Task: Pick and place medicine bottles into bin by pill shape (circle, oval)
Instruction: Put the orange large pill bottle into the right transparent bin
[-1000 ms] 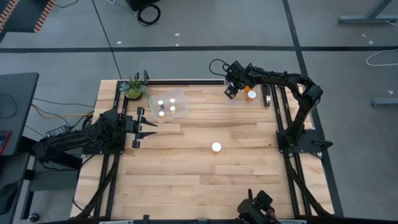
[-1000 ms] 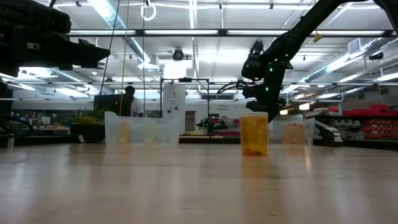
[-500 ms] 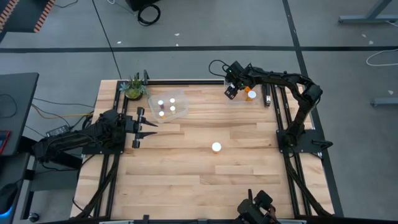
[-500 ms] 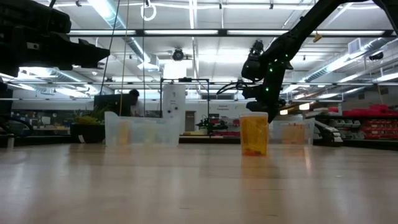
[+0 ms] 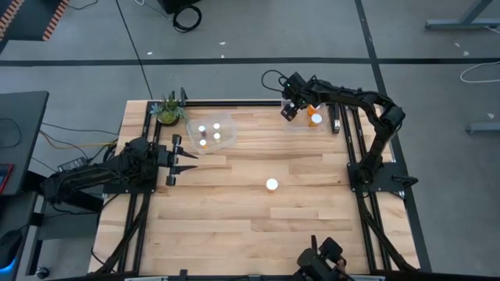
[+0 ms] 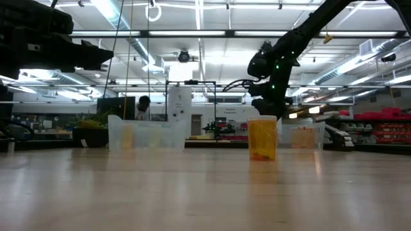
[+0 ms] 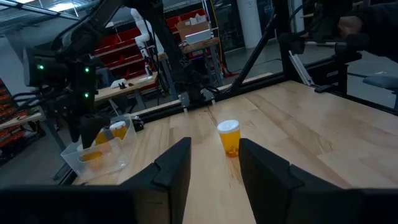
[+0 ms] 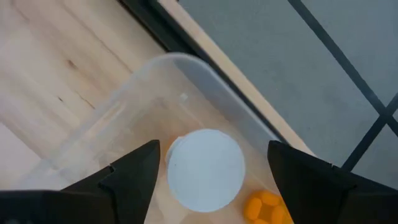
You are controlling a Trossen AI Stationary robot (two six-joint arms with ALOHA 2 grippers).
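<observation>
Your right gripper [image 5: 291, 110] hangs over the clear bin [image 5: 306, 119] at the far right of the bench [image 5: 258, 218], fingers spread wide and holding nothing. In the right wrist view a white-capped orange bottle [image 8: 206, 168] stands in that bin directly below, between the two fingers [image 8: 132, 177] with a gap on each side; the clear wall of the bin [image 8: 155, 81] curves around it. From above, another white cap on orange [image 5: 316, 119] shows in the same bin. Your left gripper [image 5: 187, 161] waits high at the left edge of the bench, fingers a little apart, empty, pointing toward the middle. A second clear bin [image 5: 212, 133] near the far left holds several white-capped bottles [image 5: 216, 136]; a small green plant [image 5: 167, 110] sits just beside it at the corner. One orange bottle [image 5: 271, 185] stands alone, upright, mid-bench, well apart from both bins; the left wrist view shows it [image 7: 228, 138] ahead of the fingers.
</observation>
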